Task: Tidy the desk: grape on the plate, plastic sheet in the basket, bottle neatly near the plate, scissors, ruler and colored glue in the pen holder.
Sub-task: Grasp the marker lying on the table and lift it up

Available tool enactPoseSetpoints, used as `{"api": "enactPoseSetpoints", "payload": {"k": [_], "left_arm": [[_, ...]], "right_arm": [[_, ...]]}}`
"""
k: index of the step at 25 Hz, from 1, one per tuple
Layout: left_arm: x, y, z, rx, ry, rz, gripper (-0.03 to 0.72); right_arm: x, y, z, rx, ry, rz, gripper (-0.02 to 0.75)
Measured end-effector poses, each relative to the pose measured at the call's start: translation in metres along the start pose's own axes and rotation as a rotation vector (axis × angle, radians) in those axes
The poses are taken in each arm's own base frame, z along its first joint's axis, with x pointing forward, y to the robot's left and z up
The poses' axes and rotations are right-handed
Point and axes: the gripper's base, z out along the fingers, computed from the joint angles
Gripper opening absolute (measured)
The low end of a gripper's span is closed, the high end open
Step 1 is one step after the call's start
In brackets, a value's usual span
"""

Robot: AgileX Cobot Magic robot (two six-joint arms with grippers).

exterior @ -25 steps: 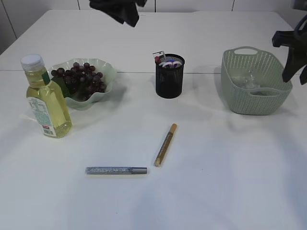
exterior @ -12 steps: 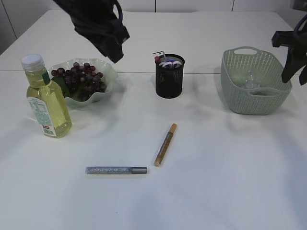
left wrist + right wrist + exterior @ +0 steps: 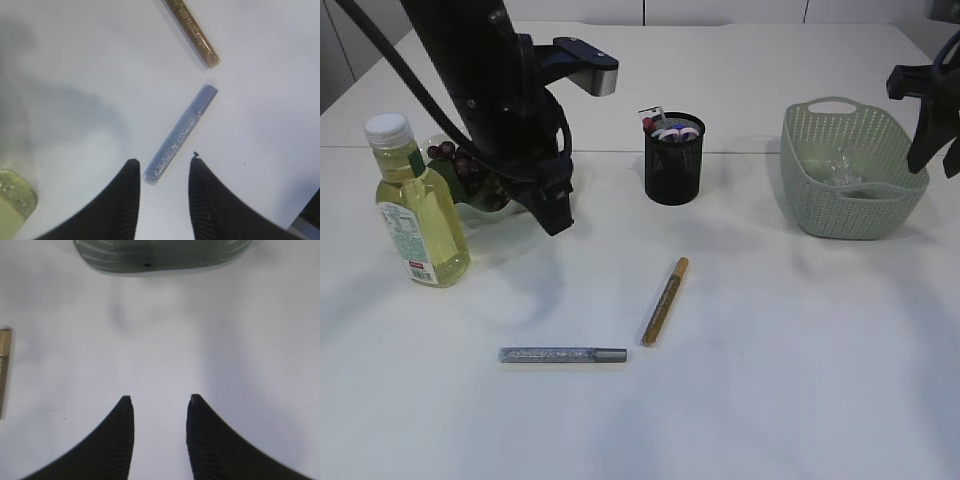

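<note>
1. Silver glitter glue pen (image 3: pixel 179 135) lies flat on the white table (image 3: pixel 800 380), near side, left of centre, its cap close to the gold glitter glue pen (image 3: pixel 664 301).
2. Left gripper (image 3: pixel 161 169), jaws apart and empty, hangs above the silver pen; the pen's near end sits between the fingertips, likely lined up for grasping.
3. Right gripper (image 3: pixel 158 405), jaws apart and empty, idles by the green basket (image 3: pixel 820 215).
</note>
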Motion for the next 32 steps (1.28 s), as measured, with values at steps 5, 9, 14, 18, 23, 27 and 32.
{"api": "enactPoseSetpoints", "payload": {"k": [5, 9, 14, 18, 23, 27, 32], "left_arm": [[0.003, -0.001, 0.0, 0.002, 0.001, 0.055, 0.248], [0.015, -0.005, 0.018, 0.044, 0.06, 0.088, 0.249], [0.034, -0.01, 0.042, 0.088, 0.151, 0.085, 0.26], [0.034, -0.016, 0.046, 0.051, 0.188, 0.14, 0.293], [0.024, -0.037, 0.05, -0.009, 0.191, 0.263, 0.337], [0.014, -0.051, 0.052, -0.035, 0.142, 0.333, 0.342], [0.012, -0.051, 0.073, -0.022, 0.167, 0.348, 0.342]], "right_arm": [[0.0, 0.0, 0.0, 0.0, 0.0, -0.016, 0.296], [0.0, 0.0, 0.0, 0.0, 0.0, -0.02, 0.296], [-0.001, 0.001, 0.004, -0.016, 0.013, -0.015, 0.296], [-0.004, 0.004, 0.023, -0.046, 0.065, 0.004, 0.296], [-0.006, 0.009, 0.036, -0.108, 0.101, 0.007, 0.296], [-0.006, 0.01, 0.036, -0.118, 0.101, 0.002, 0.296], [-0.006, 0.01, 0.036, -0.12, 0.101, 0.001, 0.296]]}}
